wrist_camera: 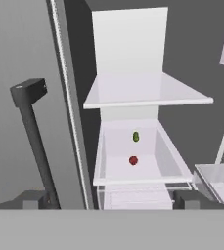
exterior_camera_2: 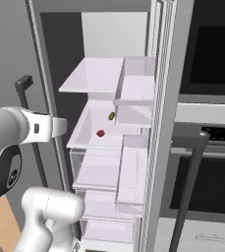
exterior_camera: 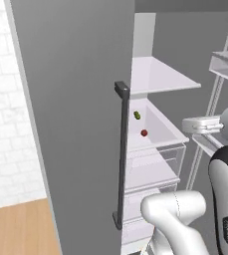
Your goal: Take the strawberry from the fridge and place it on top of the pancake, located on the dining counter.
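Strawberry (wrist_camera: 133, 160) and green fruit (wrist_camera: 136, 137) lie in fridge (wrist_camera: 128, 58) tray.

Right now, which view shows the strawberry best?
The hand view: the strawberry sits centred and unblocked in the fridge tray. Both base views show it smaller, from the side.

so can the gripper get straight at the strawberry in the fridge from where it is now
Probably yes. The fridge door stands open, the strawberry lies uncovered in a white tray, apart from the small green fruit, and the open gripper faces it with nothing between. It is not there yet.
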### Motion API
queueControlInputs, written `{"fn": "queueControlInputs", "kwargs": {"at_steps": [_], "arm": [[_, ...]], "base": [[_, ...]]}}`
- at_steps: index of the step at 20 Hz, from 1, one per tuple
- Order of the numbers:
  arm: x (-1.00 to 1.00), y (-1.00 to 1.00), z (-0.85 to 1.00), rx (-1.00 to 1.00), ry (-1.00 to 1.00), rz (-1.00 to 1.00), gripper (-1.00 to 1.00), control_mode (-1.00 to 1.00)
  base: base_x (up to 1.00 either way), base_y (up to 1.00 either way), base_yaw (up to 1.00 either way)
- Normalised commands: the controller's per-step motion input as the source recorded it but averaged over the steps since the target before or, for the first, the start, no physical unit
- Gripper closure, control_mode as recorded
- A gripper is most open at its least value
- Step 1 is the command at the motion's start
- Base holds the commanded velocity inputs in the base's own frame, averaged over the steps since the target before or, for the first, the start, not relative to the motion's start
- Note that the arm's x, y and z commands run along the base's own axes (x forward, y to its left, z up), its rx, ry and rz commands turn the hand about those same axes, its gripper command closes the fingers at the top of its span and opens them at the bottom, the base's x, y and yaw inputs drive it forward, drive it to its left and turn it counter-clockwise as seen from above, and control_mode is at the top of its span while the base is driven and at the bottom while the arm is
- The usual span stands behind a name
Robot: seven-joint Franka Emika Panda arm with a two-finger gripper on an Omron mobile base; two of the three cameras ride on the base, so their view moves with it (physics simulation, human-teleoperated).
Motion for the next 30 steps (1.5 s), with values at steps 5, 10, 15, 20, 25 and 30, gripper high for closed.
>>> {"fn": "queueControlInputs", "kwargs": {"at_steps": [5,10,15,20,25,30], "arm": [[0.00,0.00,0.00,0.00,0.00,0.00,-1.00,1.00],[0.00,0.00,0.00,0.00,0.00,0.00,-1.00,1.00],[0.00,0.00,0.00,0.00,0.00,0.00,-1.00,1.00],[0.00,0.00,0.00,0.00,0.00,0.00,-1.00,1.00],[0.00,0.00,0.00,0.00,0.00,0.00,-1.00,1.00],[0.05,0.00,0.00,-0.01,0.05,-0.02,-1.00,-1.00]], "base": [[0.14,-0.16,-0.02],[-0.01,-0.11,0.07],[0.00,-0.53,0.24],[0.37,-0.20,0.05],[0.97,0.21,-0.08],[0.75,0.01,-0.04]]}}
